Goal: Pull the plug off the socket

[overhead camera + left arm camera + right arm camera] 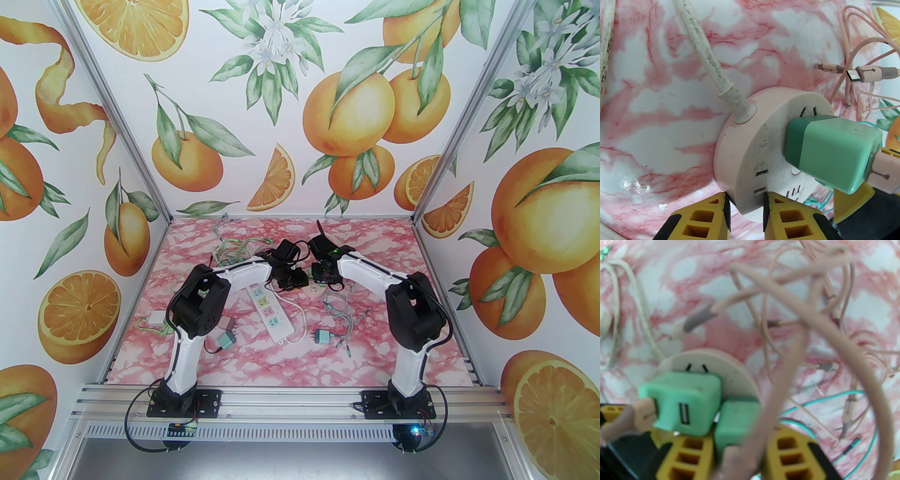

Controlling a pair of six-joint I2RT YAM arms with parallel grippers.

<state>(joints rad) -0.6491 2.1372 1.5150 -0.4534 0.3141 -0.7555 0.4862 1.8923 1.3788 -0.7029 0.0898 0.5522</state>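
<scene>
We saw the left gripper (746, 202) pinched on the socket (750, 145) edge | right gripper (740, 444) squeezed the green plug (738, 420) between its fingers | green plug touched the socket

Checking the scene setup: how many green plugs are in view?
4. Plug and plug at the round socket; plug by the left arm; plug right of the strip. Others may be hidden.

plug (832, 152) on round socket (745, 140); power strip (269, 311) just left of socket; cable tangle (344, 314) to its right
</scene>
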